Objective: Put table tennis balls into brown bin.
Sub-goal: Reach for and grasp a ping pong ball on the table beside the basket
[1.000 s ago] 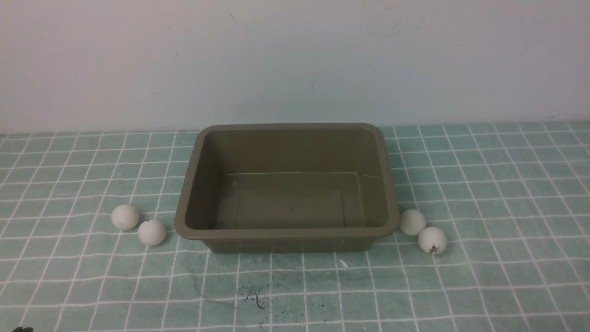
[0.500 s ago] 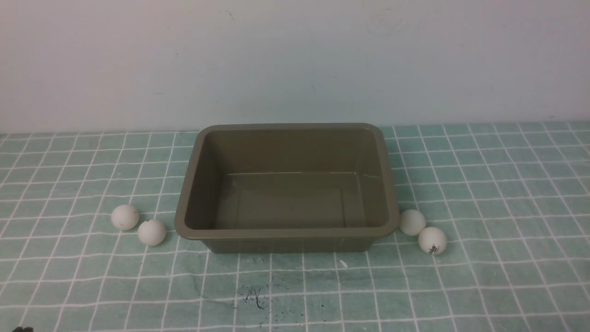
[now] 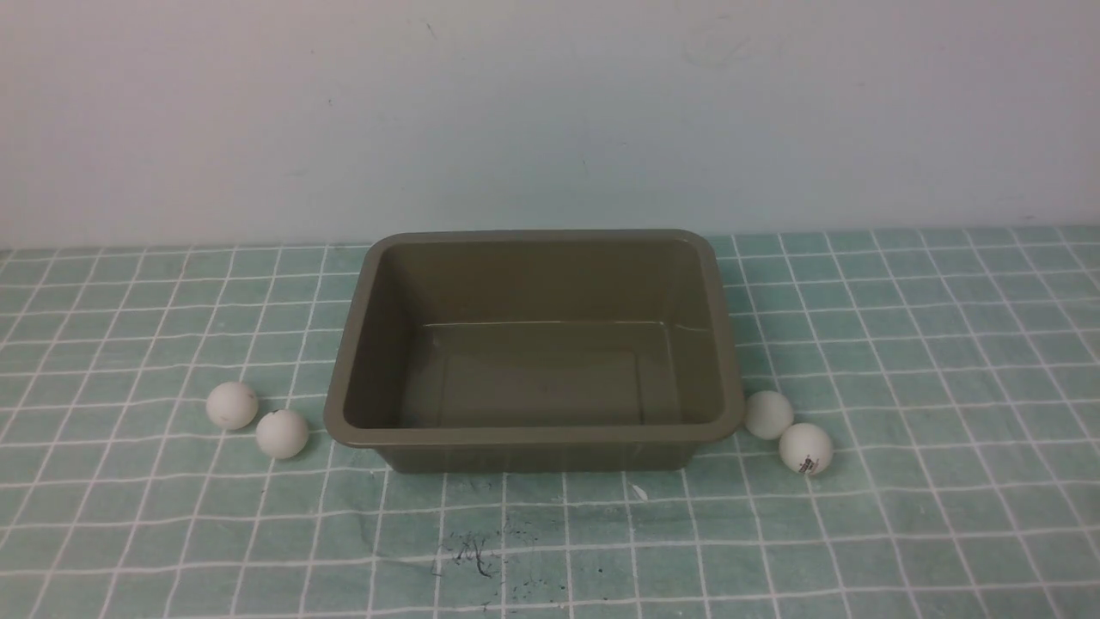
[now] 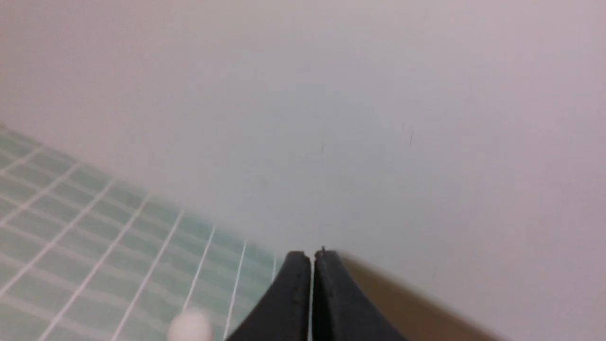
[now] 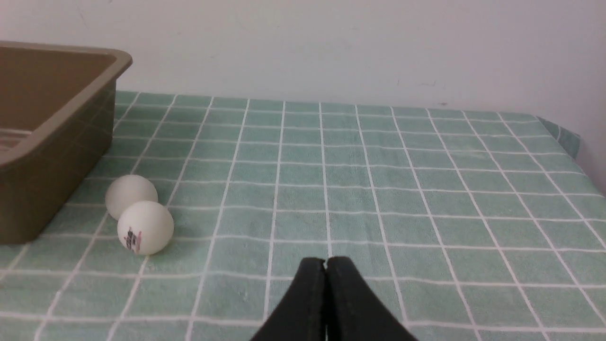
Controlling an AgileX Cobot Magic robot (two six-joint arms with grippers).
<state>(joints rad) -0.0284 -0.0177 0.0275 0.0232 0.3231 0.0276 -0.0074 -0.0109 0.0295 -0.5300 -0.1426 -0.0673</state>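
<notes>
Front view. The brown bin (image 3: 534,437), a rectangular olive-brown tub with rounded corners, a rolled rim and sloping walls, stands upright on a table covered by a green cloth (image 3: 945,481) with a grid of white lines. Its long side faces the camera, and its visible floor carries no ball. To the left of the bin lie two white balls: the outer left ball (image 3: 232,405) is farther from the bin and slightly farther from the camera, while the inner left ball (image 3: 282,433) lies between it and the bin. To the right of the bin lie two more: the inner right ball (image 3: 769,414), just beside the bin's near right corner, and the printed ball (image 3: 806,448), which bears a small dark mark and lies farther out from the bin and nearer the camera. Dark scuffs (image 3: 477,554) mark the cloth in front of the bin. A pale wall (image 3: 550,120) rises behind the bin.

Left wrist view, blurred. The left gripper (image 4: 313,258) has its dark fingers pressed together, with nothing between the tips. Part of the bin's brown wall is visible, as is one white ball outside it; which of the two left balls this is cannot be told.

Right wrist view. The right gripper (image 5: 325,261) is likewise closed, its fingertips meeting on nothing. It is held apart from the bin and from the two right-hand balls, which lie outside the bin, beside its wall.
</notes>
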